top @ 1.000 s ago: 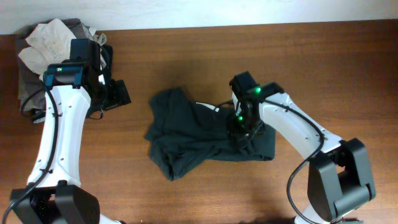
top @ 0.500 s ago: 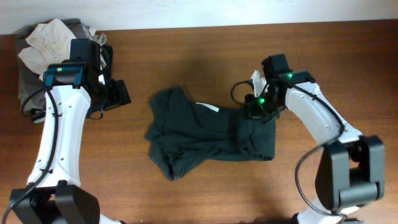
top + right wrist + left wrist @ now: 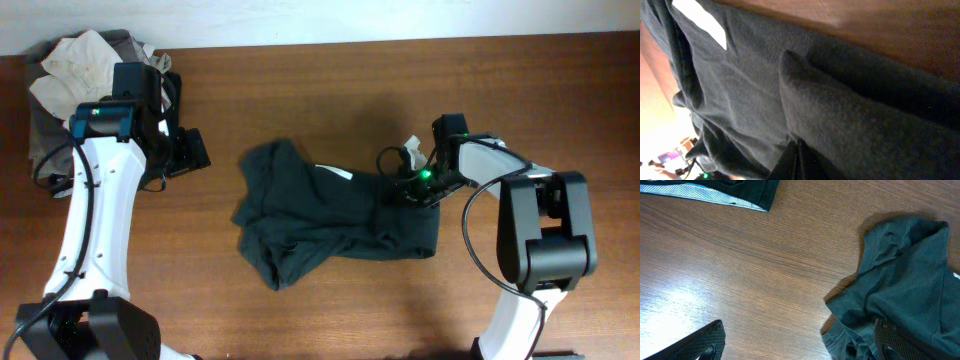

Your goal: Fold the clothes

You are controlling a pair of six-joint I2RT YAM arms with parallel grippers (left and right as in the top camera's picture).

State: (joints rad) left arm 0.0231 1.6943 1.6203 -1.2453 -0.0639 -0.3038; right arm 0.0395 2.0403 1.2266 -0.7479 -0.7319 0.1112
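Green garment (image 3: pixel 320 215) is stretching left-right; we are clenching its right edge in the right gripper (image 3: pixel 413 188), left gripper (image 3: pixel 800 340) gaping farther off.

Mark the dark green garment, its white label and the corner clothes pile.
dark green garment (image 3: pixel 320 215): overhead view, middle of the cloth.
white label (image 3: pixel 700 21): right wrist view, centre of the label.
clothes pile (image 3: pixel 75 60): overhead view, pale top garment.

Both arms wear white shells with black joint housings. The left arm (image 3: pixel 95 200), left of the dark garment (image 3: pixel 320 215), has a teal band and thin black cables. The right arm (image 3: pixel 485 165), right of it, shows a green light and a looped black cable. The left pincer (image 3: pixel 805 342) has 2 black fingers.
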